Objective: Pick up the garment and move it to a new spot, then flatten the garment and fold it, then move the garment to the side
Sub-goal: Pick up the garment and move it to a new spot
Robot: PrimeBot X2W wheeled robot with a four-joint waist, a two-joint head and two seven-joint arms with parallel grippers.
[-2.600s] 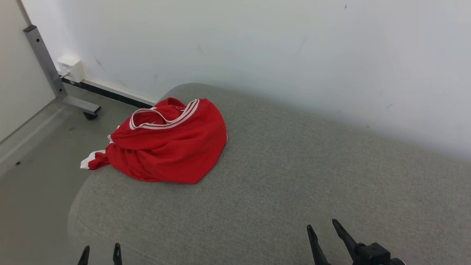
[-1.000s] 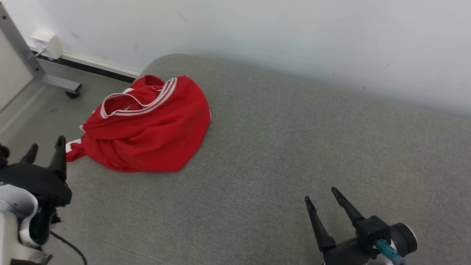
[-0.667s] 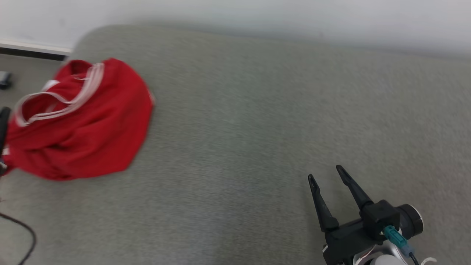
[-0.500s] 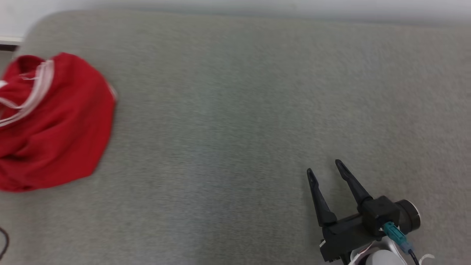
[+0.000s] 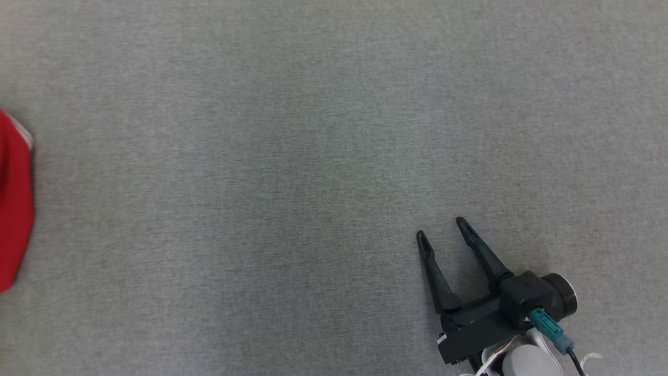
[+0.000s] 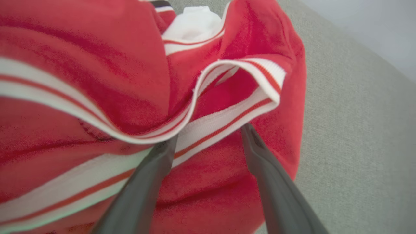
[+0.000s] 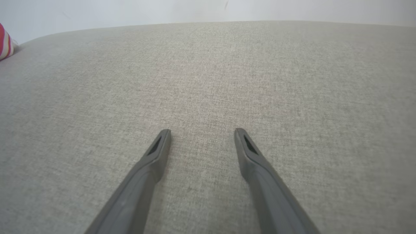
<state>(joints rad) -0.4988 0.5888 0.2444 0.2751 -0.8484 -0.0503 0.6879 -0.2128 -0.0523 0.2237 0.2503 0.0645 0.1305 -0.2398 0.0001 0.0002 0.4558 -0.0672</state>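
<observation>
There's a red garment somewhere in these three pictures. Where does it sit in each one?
Head view: the red garment is a sliver at the far left edge.
Left wrist view: the red garment covers most of the picture, from the left edge past the centre.
Right wrist view: the red garment is a striped scrap at the upper left edge.
Shared landmark: the grey table top it lies on.

Black tool [image 5: 440, 227], teal plug [image 5: 548, 322]

Garment [image 5: 15, 209] on table top, far L; wall [image 7: 208, 9] behind
</observation>
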